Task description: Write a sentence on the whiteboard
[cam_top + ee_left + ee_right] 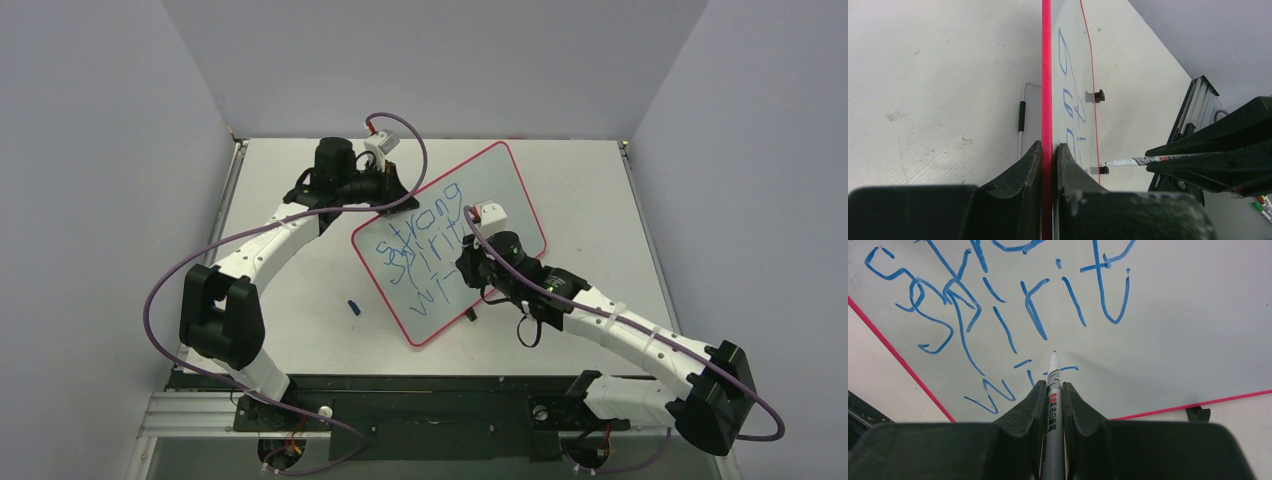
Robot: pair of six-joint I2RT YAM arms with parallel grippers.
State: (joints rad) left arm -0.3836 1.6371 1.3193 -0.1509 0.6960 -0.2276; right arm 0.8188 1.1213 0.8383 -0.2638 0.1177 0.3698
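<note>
Black fingers of the right end effector (1052, 389) fill its wrist view, pressed together on a slim marker (1053, 371). The marker's tip points at the whiteboard (1188, 330) beside the third line; I cannot tell whether it touches. The left end effector (1049, 146) pinches the board's red rim, one finger on each face.

Judging by that thin edge, the board is light, stiff and glossy-slick. The rim looks like the sensible place to hold it, and pen pressure probably needs that bracing.

Only the right wrist view gives the sentence (1033, 310) close up: "spirit", then "wi" and a stroke beyond. Only the left wrist view shows a wire stand (1021, 116) behind the board. The top view alone places the board aslant in the middle of the worktop (590, 190), with a small blue cap (353, 306) just beside it.
</note>
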